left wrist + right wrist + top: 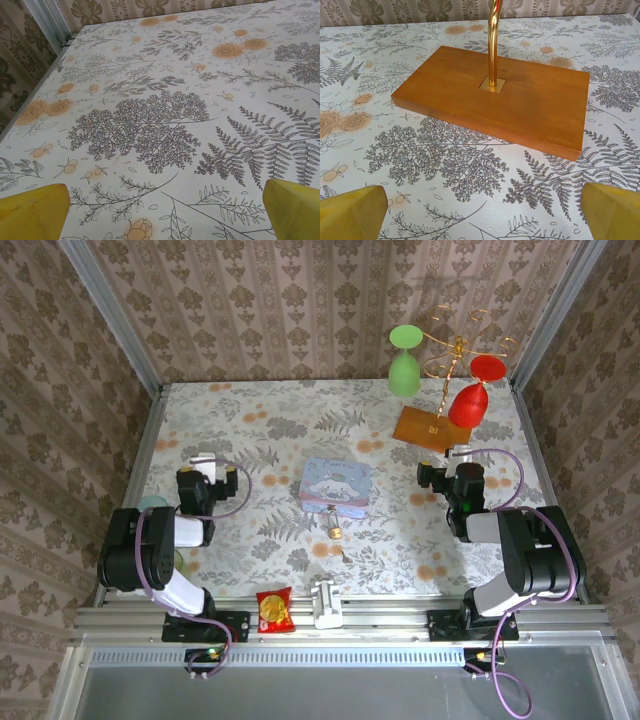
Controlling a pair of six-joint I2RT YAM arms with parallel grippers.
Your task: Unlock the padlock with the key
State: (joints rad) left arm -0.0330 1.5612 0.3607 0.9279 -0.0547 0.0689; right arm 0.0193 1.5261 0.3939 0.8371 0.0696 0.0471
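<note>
The padlock [335, 531], a tiny brass body with a thin silver shackle, lies on the flowered table just in front of the pale blue tin [335, 485]. A small silvery key [345, 554] lies a little nearer to me than the padlock. My left gripper [204, 464] rests far to the left of them, and my right gripper [455, 454] far to the right. In the left wrist view the left gripper [165, 220] is open, its yellow fingertips [32, 212] wide apart over bare tablecloth. The right gripper [482, 220] is open too, with its fingertips [612, 212] just short of a wooden base.
A wooden base [520, 100] with a gold stem [492, 40] stands before the right gripper; green [404, 360] and red [470, 400] glasses hang from that rack. At the near edge are a white slotted block [327, 602] and a red snack packet [274, 610]. Patterned walls enclose the table.
</note>
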